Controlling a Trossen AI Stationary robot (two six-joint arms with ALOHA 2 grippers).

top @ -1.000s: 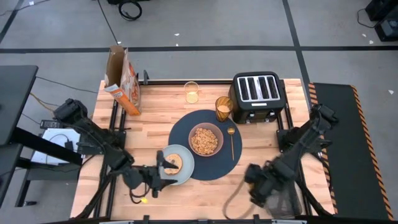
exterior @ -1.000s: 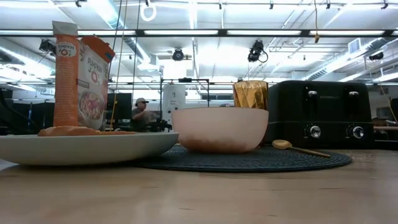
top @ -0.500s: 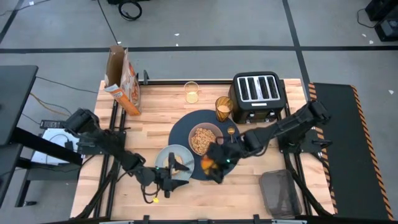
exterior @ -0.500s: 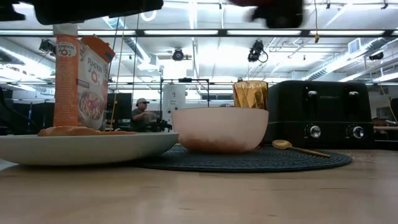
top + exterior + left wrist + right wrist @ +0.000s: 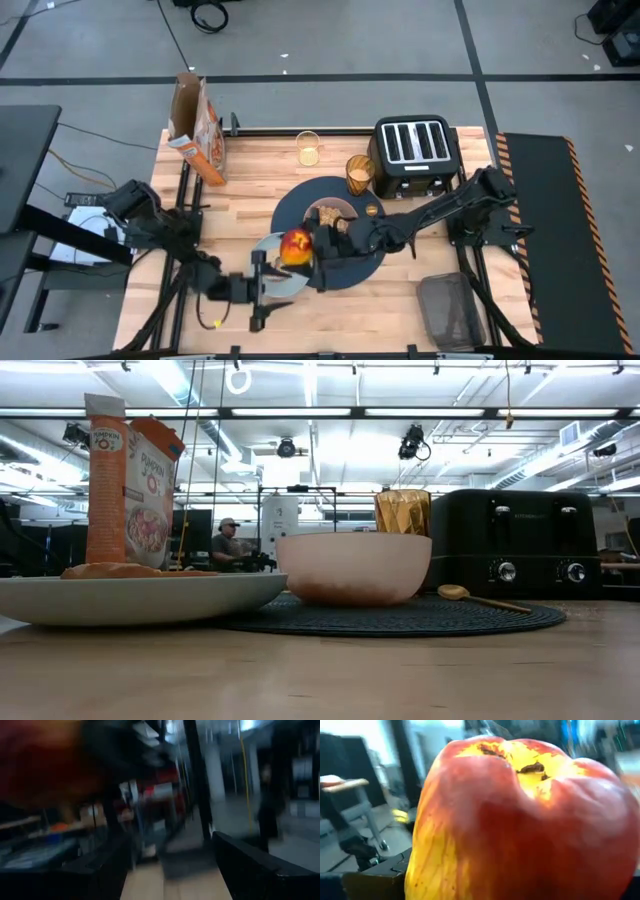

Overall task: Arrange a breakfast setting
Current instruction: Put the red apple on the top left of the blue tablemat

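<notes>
Right hand with red apple now over pale-blue plate, left hand back.

1. A robotics lab or workshop hall, not a home kitchen.
2. The wooden surface stands on a bare grey concrete floor marked with dark tape lines.
3. Cables lie loose on the floor at 12 o'clock.
4. Beyond the surface: long ceiling strip lights, exposed beams and hanging cameras.
5. A person sits among the equipment far behind.

Cereal box — "PUMPKIN O's" printed on its side.
</notes>
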